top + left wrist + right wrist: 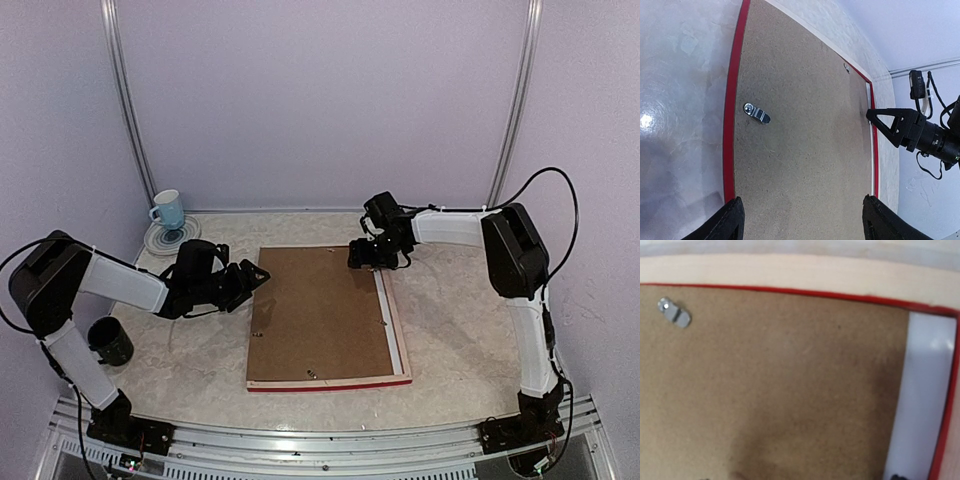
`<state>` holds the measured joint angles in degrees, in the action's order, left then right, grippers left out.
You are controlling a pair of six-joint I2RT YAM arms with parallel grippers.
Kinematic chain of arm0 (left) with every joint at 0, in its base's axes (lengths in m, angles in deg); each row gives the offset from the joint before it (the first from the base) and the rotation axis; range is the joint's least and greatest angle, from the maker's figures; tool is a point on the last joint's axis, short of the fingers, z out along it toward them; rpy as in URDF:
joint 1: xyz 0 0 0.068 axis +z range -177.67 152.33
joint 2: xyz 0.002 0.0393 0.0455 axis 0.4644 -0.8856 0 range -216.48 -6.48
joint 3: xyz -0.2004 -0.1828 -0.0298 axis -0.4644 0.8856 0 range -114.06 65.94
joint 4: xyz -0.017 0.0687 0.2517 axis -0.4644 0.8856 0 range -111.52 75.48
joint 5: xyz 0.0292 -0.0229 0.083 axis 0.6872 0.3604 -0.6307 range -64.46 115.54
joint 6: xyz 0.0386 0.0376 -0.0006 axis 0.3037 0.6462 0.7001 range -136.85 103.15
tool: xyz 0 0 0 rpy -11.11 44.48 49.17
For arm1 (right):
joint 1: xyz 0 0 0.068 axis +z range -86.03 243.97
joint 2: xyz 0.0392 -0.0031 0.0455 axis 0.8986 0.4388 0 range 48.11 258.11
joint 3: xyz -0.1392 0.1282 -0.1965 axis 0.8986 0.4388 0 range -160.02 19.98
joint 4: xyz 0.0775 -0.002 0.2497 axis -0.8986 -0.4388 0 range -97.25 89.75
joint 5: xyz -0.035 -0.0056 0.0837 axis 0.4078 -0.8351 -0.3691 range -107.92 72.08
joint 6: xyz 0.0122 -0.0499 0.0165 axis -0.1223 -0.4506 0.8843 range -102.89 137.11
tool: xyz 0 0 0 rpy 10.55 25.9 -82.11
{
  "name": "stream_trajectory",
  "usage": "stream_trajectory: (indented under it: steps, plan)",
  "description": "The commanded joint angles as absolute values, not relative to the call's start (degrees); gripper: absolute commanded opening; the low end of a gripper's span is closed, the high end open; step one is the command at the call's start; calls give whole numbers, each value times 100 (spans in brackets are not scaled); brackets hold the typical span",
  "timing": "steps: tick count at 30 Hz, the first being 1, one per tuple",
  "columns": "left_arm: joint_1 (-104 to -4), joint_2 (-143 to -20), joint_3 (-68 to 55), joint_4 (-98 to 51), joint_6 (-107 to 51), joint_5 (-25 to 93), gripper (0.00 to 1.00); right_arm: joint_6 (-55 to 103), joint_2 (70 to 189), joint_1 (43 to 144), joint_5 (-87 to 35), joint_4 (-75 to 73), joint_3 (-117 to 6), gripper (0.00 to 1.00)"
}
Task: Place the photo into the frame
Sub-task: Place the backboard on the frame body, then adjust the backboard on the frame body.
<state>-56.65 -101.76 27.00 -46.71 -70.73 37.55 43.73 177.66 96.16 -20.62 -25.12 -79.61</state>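
Note:
The frame (330, 384) lies face down on the table, its red edges showing in the left wrist view (730, 125) and the right wrist view (790, 291). A brown backing board (315, 315) lies in it, shifted left. A white strip (392, 320) shows along its right side; I cannot tell whether it is mat or photo back. The photo's picture side is hidden. My left gripper (250, 278) is open and empty over the board's left edge, its fingers (732, 222) wide apart. My right gripper (372, 258) hovers low over the far right corner, only one fingertip (897, 477) showing.
A blue cup (168, 210) stands on a saucer (170, 238) at the back left. A black mug (110, 340) stands beside the left arm. Metal turn clips (756, 113) are fixed on the board, one near the far corner (674, 313).

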Motion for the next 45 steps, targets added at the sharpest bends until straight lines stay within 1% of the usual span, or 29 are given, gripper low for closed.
stream_trajectory:
  steps: [1,15,24,36,45]
  plan:
    - [-5675,-10122,2691,-4802,-7005,3734,80,4348,17695,9718,-2147,-2604,-7875,77]
    - [-5685,-10223,2770,-5004,-7123,3846,80,4424,17237,9925,-2156,-2493,-7249,76]
    - [-5701,-10278,2797,-5097,-7172,3895,80,4427,17125,10039,-2031,-2536,-7165,76]
    - [-5729,-10381,2823,-5227,-7233,3967,80,4454,16687,10119,-2031,-2576,-6828,76]
    - [-5729,-10403,2839,-5257,-7256,3987,80,4456,16209,10306,-2138,-2665,-6282,76]
